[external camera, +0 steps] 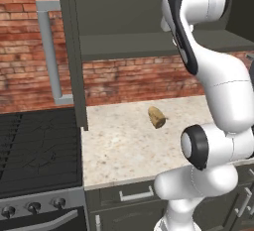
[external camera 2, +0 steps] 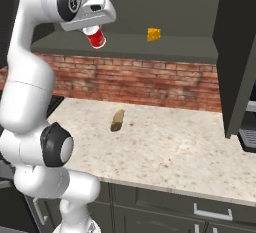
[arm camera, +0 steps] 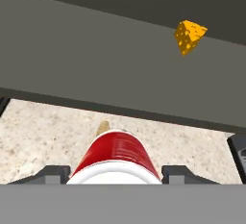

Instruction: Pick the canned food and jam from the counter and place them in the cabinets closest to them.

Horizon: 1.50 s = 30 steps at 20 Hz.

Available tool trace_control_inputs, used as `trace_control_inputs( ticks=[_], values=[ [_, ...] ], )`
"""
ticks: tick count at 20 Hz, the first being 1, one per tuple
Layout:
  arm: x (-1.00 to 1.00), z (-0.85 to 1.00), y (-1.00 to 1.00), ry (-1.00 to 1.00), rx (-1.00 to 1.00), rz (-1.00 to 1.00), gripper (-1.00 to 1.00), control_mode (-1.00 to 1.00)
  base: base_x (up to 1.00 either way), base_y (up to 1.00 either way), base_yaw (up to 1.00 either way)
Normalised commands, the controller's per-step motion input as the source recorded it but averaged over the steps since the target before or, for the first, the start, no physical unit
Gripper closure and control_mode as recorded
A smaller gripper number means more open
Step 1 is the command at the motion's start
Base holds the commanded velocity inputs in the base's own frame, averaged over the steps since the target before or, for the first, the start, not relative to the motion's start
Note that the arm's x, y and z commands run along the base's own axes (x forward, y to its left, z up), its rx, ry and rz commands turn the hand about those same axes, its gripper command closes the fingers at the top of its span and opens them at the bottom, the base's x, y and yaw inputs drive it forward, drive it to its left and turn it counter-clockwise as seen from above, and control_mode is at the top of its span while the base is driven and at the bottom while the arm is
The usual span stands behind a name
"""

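One red canned food (external camera 2: pixel 95 38) with white band and pale top, clamped between the gripper (external camera 2: pixel 95 36) fingers, raised just before the open cabinets (external camera 2: pixel 165 47) shelf, yellow wedge (external camera 2: pixel 154 34) on that shelf, brown lump (external camera 2: pixel 117 120) below on the counter (external camera 2: pixel 175 147)

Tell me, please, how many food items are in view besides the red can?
2: a brown potato lying on the counter, and a yellow cheese wedge on the open cabinet's shelf. Others may be hidden by the arm.

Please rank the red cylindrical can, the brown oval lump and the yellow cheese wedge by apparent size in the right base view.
1. Red cylindrical can, nearest the camera.
2. Brown oval lump, nearly equal, so unsure.
3. Yellow cheese wedge, farthest back.
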Motion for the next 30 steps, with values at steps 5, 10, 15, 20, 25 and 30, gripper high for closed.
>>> trace_control_inputs(
  ticks=[5, 10, 15, 20, 25, 30],
  values=[
    [0.02, 0.0, 0.0, 0.02, 0.01, 0.0, 1.0, -1.0, 0.0, 0.0, 0.0],
    [0.13, 0.0, 0.0, -0.1, 0.0, 0.0, 1.0, -1.0, 0.0, 0.0, 0.0],
    [0.13, -0.02, 0.0, -0.11, 0.0, 0.0, 1.0, -1.0, 0.0, 0.0, 0.0],
    [0.05, -0.18, 0.0, -0.09, 0.0, 0.0, 1.0, -1.0, 0.0, 0.0, 0.0],
    [0.01, -0.06, 0.0, -0.02, -0.01, 0.0, 1.0, -1.0, 0.0, 0.0, 0.0],
    [0.05, -0.09, 0.0, -0.01, 0.0, 0.0, 1.0, -1.0, 0.0, 0.0, 0.0]
  ],
)
